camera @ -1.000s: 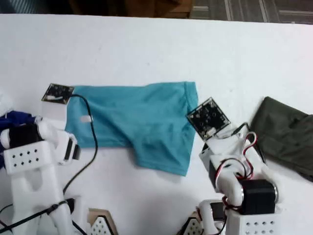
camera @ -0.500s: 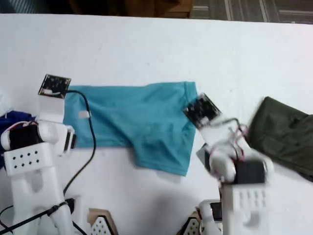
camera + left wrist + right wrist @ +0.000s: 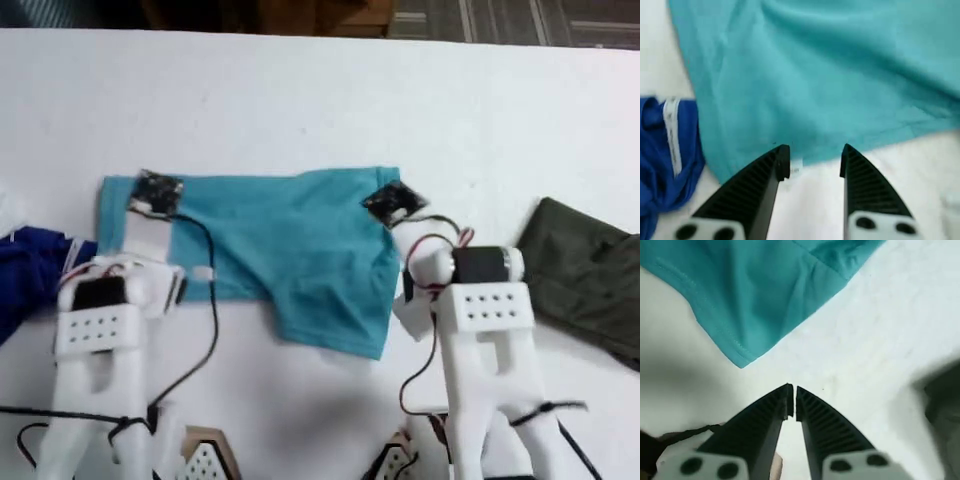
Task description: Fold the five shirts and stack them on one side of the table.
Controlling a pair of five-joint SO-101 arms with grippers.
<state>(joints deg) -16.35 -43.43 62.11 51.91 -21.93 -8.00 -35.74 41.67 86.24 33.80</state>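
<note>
The teal shirt (image 3: pixel 290 250) lies mid-way across the table (image 3: pixel 300 90), its long axis parallel to the near edge and one flap pointing toward that edge. The left gripper (image 3: pixel 812 162) hangs wide open and empty over the hem at the shirt's left end. The right gripper (image 3: pixel 792 401), nearly closed and empty, hovers over bare table just beside the shirt's right corner.

My left arm (image 3: pixel 98 322) leans forward from its base, and its wrist points down and away from me. My left gripper (image 3: pixel 812 161) has its two black ribbed fingers (image 3: pixel 760 182) spread apart, with a clear gap between the tips. My right arm (image 3: pixel 487 300) stands well apart from the left one and also leans forward, its wrist turned inward toward the other arm. My right gripper (image 3: pixel 792 401) has its fingers pressed almost together, with only a thin slit between them.
</note>
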